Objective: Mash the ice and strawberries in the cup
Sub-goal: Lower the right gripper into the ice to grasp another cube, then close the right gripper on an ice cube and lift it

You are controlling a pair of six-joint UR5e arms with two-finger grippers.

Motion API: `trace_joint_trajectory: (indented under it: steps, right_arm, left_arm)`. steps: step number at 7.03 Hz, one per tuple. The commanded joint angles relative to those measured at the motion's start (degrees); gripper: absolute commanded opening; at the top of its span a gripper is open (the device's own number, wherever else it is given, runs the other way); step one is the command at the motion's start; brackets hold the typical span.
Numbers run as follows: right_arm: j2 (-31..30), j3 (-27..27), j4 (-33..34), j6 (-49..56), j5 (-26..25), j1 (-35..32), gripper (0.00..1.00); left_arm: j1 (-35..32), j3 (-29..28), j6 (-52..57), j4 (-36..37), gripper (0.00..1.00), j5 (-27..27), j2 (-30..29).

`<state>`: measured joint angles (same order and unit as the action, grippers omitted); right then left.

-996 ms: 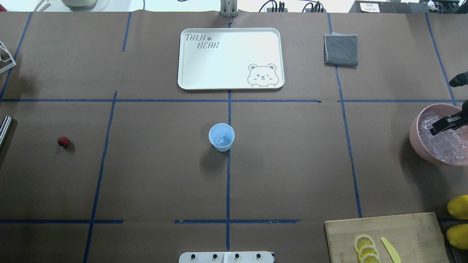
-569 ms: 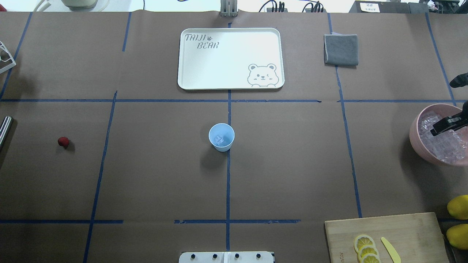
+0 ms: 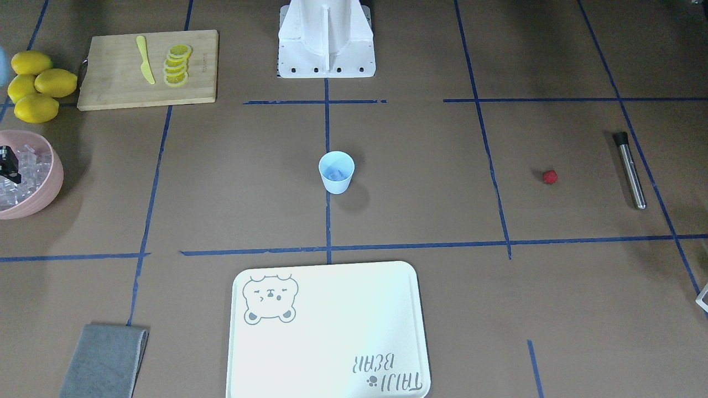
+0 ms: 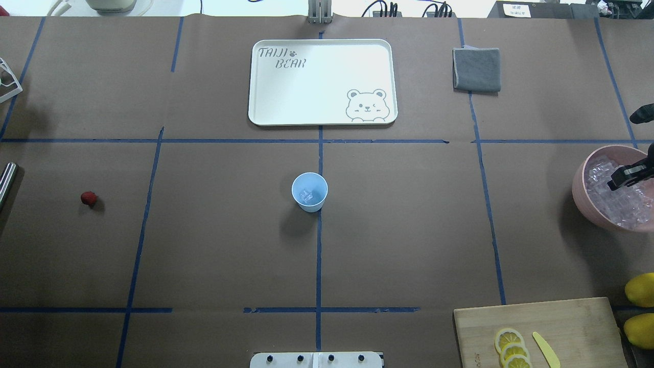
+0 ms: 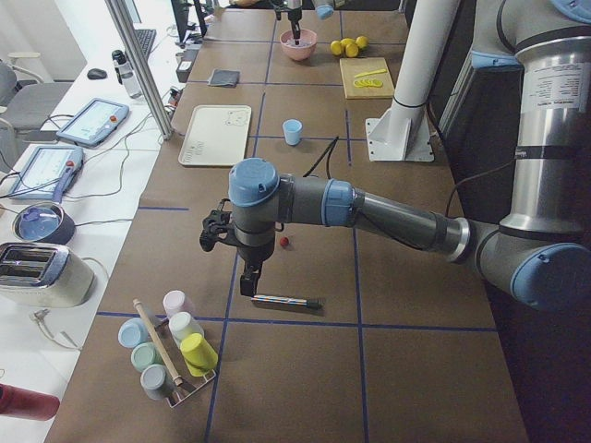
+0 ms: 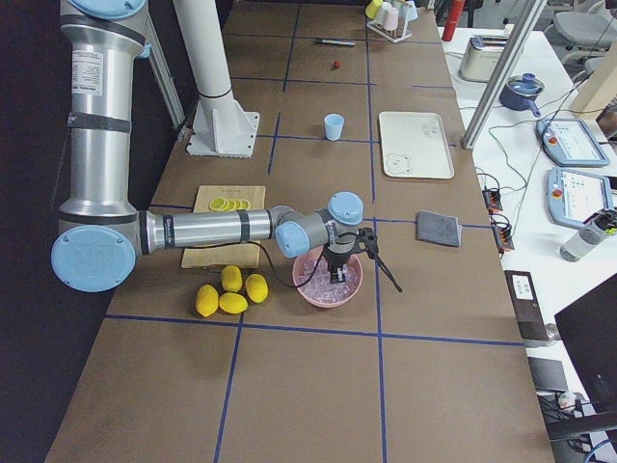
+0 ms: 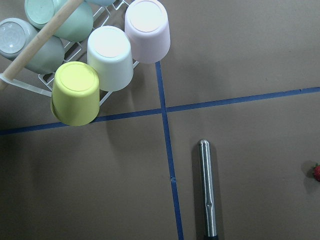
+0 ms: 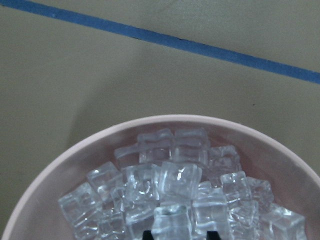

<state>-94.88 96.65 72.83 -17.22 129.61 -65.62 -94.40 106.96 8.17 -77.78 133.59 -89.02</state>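
Cup [image 4: 309, 191] is sitting mid-table with a bit of ice [image 4: 306, 195] in it, and the strawberry [image 4: 88, 198] is lying well off on the left side. Right gripper [image 4: 617, 180] is hanging in the pink bowl [image 4: 578, 191] of ice, fingers apart around a cube. Left gripper [image 5: 247, 284] is hovering over the metal rod [image 5: 286, 301]; can't tell about its fingers.

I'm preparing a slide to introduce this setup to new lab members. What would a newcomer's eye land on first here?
Probably the small light blue plastic cup standing alone at the table's centre, with a clear ice cube in it. Next comes the pink bowl heaped with glassy ice cubes at the robot's far right, the right gripper hanging over it. The big white bear-printed tray lies beyond the cup.
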Motion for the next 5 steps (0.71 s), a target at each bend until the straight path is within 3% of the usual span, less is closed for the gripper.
trace_joint_trajectory:
  steps: [1,3,4,5]
  right_arm:
    - [-0.13,0.55,-0.23,0.08,0.03,-0.03,0.00]
    - [-2.31,5.53,0.47,0.08,0.72,-1.34,0.00]
    - [-4.24,10.61,2.73,0.08,0.82,-2.40,0.00]
    - [-4.17,17.02,9.02,0.08,0.82,-3.19,0.00]
  left_arm:
    - [0.00,0.00,0.00,0.00,1.00,0.00,-0.01]
    - [0.00,0.09,0.00,0.09,1.00,0.09,-0.01]
    - [0.00,0.09,0.00,0.09,1.00,0.09,-0.01]
    - [-0.09,0.09,0.00,0.09,1.00,0.09,-0.01]
